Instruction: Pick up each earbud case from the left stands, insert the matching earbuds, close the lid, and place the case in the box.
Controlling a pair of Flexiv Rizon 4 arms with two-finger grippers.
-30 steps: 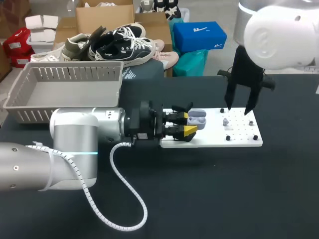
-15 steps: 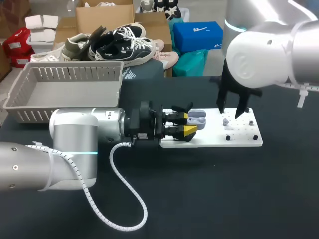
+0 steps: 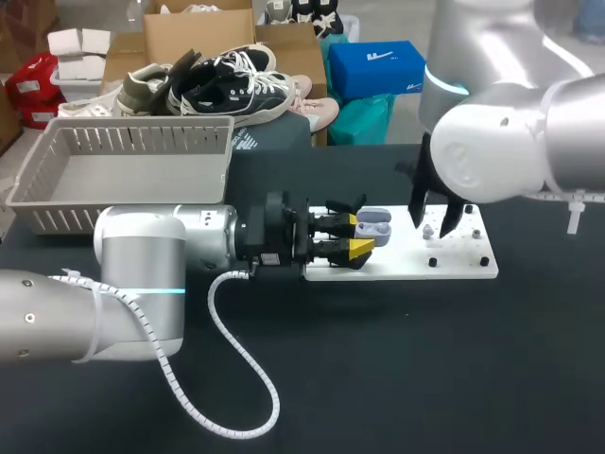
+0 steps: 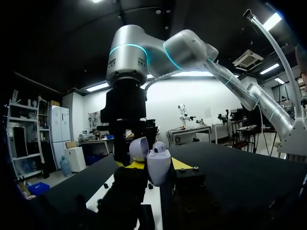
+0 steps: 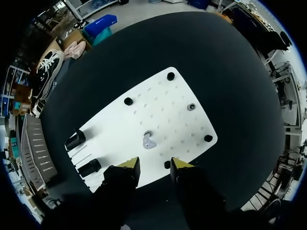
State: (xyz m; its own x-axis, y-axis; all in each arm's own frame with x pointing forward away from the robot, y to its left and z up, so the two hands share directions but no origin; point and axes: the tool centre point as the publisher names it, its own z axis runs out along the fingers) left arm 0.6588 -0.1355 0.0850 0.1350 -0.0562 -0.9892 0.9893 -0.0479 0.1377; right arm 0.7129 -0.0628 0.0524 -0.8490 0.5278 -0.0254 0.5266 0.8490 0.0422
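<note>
head view: the earbud case [image 3: 374, 225], lid open, sits gripped in the left claw [image 3: 357, 237] at the white board's [image 3: 454, 267] left end. the right claw [image 5: 155, 164], fingers apart, hangs above an earbud [image 5: 149, 141] mid-board. inserting looks underway; closing the lid and placing the case in the box [image 3: 132, 142] at the desk's [image 3: 397, 378] far left corner remain.

Black bench [image 3: 397, 378], matt surface. One white perforated board [image 3: 463, 267] lies flat on it. The left hand [image 3: 362, 236] is at one end of the board. The right hand [image 3: 430, 227] is above its middle, and the board [image 5: 168, 115] fills the area directly beneath that hand [image 5: 154, 165]. One grey slatted basket [image 3: 57, 213] stands on the bench, well apart from both hands, behind the left hand and alongside its arm. A white coiled cable [image 3: 236, 378] loops across the bench, back from the left hand.
</note>
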